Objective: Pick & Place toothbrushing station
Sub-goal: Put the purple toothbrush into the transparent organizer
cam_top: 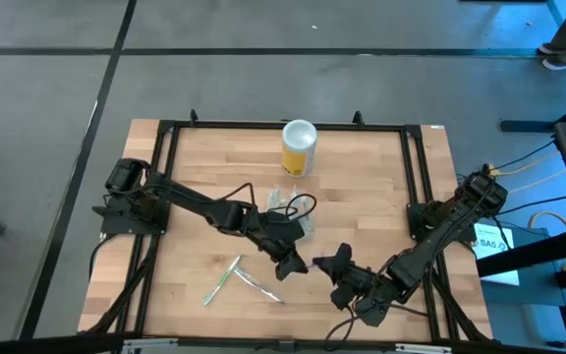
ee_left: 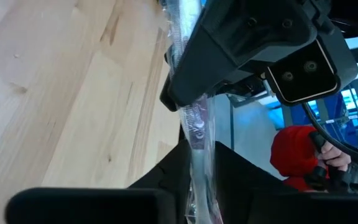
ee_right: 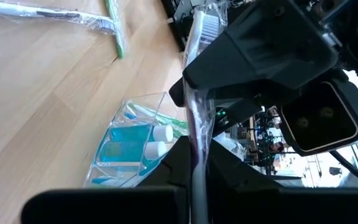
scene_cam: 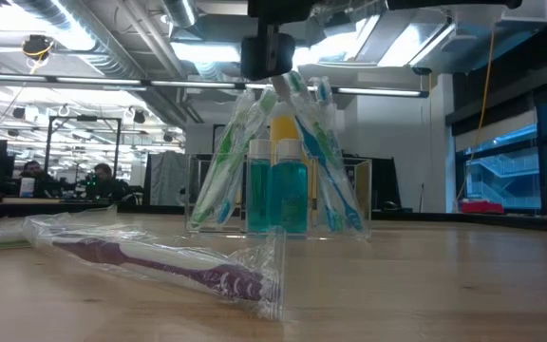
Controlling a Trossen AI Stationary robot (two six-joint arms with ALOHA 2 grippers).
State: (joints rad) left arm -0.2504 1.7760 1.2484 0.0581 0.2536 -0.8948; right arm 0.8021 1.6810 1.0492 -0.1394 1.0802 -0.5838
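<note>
Standing on worktop: toothbrushing station
Station look: clear, upright toothbrushes, blue bottles
Both end effectors: pinching one wrapped toothbrush

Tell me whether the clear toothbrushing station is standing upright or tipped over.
Upright. In the low view the toothbrushing station sits flat on the table, its blue bottles standing straight and its toothbrushes leaning out above the rim.

Count of things on the table

One clear container, two blue bottles inside, one yellow canister, two wrapped toothbrushes lying loose, two grippers.
</note>
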